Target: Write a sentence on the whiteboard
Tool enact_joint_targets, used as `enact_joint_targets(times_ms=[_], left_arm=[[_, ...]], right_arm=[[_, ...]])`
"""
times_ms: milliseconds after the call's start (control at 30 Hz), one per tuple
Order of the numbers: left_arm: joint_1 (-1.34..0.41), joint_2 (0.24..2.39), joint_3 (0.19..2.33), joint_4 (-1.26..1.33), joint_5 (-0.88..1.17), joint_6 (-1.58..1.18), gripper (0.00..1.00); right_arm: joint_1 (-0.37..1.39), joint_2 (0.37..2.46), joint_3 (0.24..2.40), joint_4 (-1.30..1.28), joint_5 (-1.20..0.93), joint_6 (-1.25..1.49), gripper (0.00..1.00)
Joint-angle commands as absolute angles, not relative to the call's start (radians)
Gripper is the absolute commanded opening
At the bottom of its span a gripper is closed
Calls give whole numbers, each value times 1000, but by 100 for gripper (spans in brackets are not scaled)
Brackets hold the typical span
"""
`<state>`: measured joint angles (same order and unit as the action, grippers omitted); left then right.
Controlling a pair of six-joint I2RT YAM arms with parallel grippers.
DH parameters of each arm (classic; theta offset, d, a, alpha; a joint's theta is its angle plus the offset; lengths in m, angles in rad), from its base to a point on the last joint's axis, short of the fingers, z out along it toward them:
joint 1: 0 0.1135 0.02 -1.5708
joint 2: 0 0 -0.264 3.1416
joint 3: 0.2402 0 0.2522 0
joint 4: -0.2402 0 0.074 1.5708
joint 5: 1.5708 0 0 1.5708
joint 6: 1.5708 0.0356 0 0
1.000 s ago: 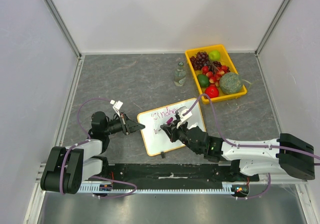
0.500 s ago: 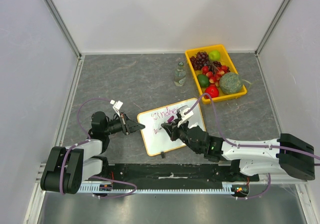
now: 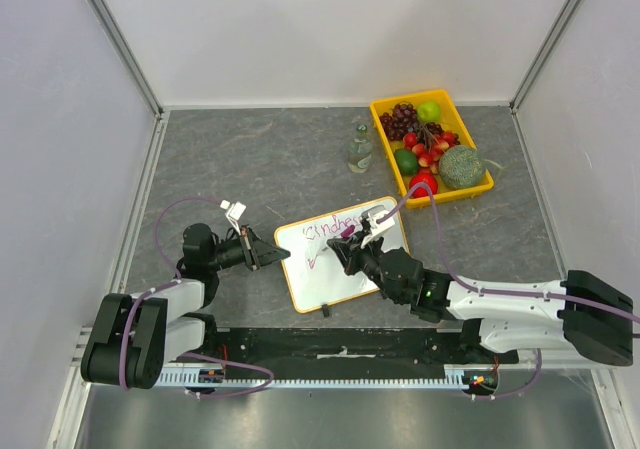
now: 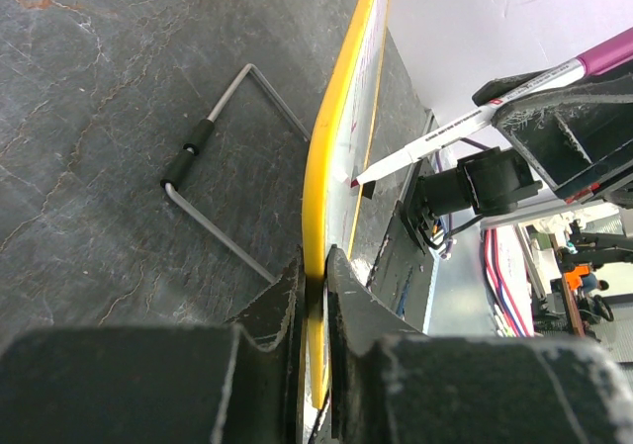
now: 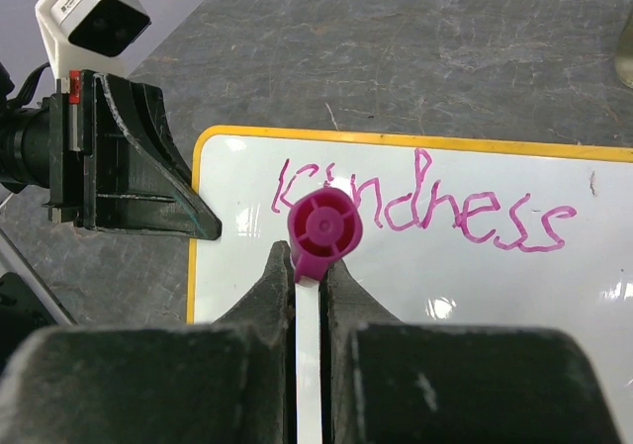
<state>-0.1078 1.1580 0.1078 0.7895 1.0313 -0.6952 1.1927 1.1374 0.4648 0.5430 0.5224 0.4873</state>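
The whiteboard [image 3: 325, 281] lies tilted on the grey table, white with a yellow rim [image 4: 334, 157]. My left gripper [image 3: 283, 256] is shut on its left edge, the rim pinched between the jaws [image 4: 315, 271]. My right gripper [image 3: 347, 248] hovers over the board and is shut on a white marker with a magenta cap [image 5: 324, 228]. The marker's tip [image 4: 360, 178] is at the board's face. Of the sentence, pink "Kindness" [image 5: 447, 212] runs along the top line. A short pink stroke [image 3: 316, 260] shows below it; the rest is not written yet.
A yellow tray [image 3: 482, 191] of fruit stands at the back right, with a small clear bottle [image 3: 360, 149] to its left. A wire stand [image 4: 220, 182] sticks out behind the board. Enclosure walls close in the left, right and far sides.
My right gripper has shifted a little up and right over the board with the marker. A pink stroke now shows under the first word. The left gripper has not moved.
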Motion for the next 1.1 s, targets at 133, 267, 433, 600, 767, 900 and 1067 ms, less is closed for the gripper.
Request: enact_joint_targets(times_ms=[133,267,433,600,767,900,1067], left_arm=[[-109,1158,120,792,1025,-684,2],[-109,1160,120,792,1025,-684,2],[-109,1161,121,792,1025,-684,2],[-109,1163,121,792,1025,-684,2],[-109,1161,120,793,1025,-684,2],[-110,1163,120,792,1025,-684,2],[-109,1161,120,792,1025,-684,2]], right_arm=[[1181,1115,443,482,500,474,0],[1181,1109,419,473,471,482,0],[1180,1098,397,463,448,486,0],[1178,1077,400,456,451,499,0],[1178,1006,448,425,433,515,0],[1170,950,469,408,425,515,0],[1138,953,477,374,446,492,0]])
